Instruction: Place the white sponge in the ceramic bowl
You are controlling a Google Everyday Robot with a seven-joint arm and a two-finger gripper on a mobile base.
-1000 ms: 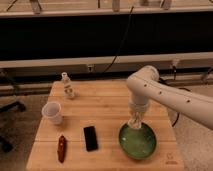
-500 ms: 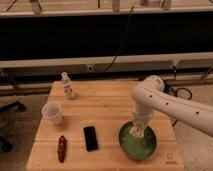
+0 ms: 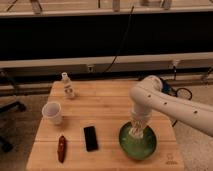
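Note:
The green ceramic bowl (image 3: 148,149) stands on the wooden table (image 3: 105,107) near its front right corner. My gripper (image 3: 135,132) hangs from the white arm (image 3: 150,97) and points straight down toward the bowl's back half, its tip still well above the bowl's inside. A small off-white patch at the tip (image 3: 134,134) looks like the white sponge, but I cannot tell it apart from the gripper's pale end. No sponge lies anywhere else on the table.
A white cup (image 3: 52,112) stands at the table's left. A small clear bottle (image 3: 67,86) stands at the back left. A black flat slab (image 3: 90,138) and a red-brown object (image 3: 61,148) lie at the front. An office chair base (image 3: 9,107) is left of the table.
The arm's elbow has swung to the right and toward the front. The gripper has stayed over the bowl and sunk a little lower toward it.

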